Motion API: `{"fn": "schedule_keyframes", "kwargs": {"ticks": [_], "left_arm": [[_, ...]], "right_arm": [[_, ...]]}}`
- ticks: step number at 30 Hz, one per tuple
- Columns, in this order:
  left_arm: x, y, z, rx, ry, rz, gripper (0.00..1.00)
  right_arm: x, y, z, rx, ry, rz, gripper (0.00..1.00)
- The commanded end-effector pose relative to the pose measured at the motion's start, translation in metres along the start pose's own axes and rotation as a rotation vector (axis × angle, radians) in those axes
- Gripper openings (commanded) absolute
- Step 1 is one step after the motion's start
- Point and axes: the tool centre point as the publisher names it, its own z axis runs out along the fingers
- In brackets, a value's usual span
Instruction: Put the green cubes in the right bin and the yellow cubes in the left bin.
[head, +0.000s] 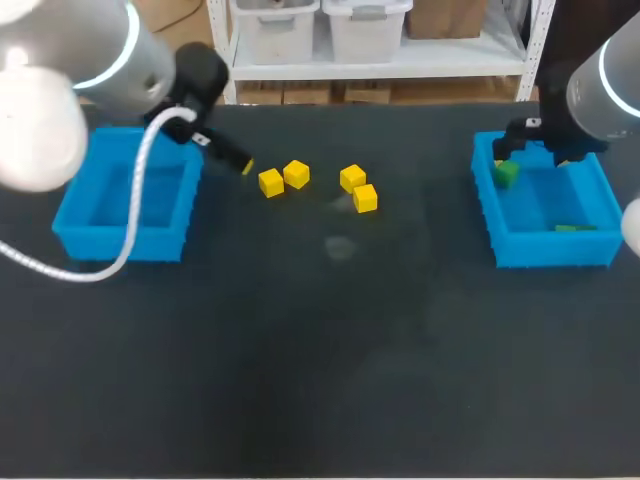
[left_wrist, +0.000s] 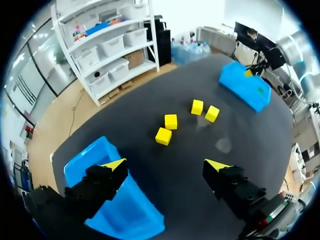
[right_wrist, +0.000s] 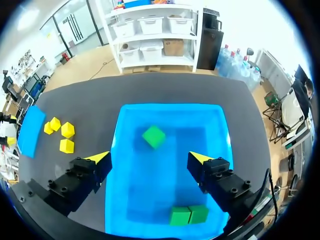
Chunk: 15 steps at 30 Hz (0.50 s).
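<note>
Several yellow cubes (head: 296, 174) lie in a loose group on the dark table, between the two bins. My left gripper (head: 240, 162) hangs open beside the left blue bin (head: 100, 200), just short of the nearest yellow cube (left_wrist: 163, 136), with nothing between its fingers (left_wrist: 114, 165). My right gripper (right_wrist: 150, 159) stands open over the right blue bin (right_wrist: 150, 190). One tilted green cube (right_wrist: 153, 136) is below and ahead of it inside the bin. Two more green cubes (right_wrist: 189, 215) lie side by side at the bin's near wall.
The left bin (left_wrist: 115, 200) holds nothing I can see. The right bin (head: 545, 250) sits near the table's right edge. A broad stretch of dark tabletop (head: 330, 350) lies between the bins and the front edge.
</note>
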Motion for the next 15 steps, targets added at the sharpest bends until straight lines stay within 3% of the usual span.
{"fn": "schedule_keyframes", "kwargs": {"ticks": [1,15], "left_arm": [[-0.017,0.0,0.033,0.022,0.218,0.012,1.0],[-0.014,-0.005,0.074,0.072,0.311,0.019,1.0]], "right_arm": [[0.002,0.0,-0.001,0.003,-0.009,0.001,1.0],[0.002,0.0,-0.001,0.003,-0.009,0.001,1.0]]}}
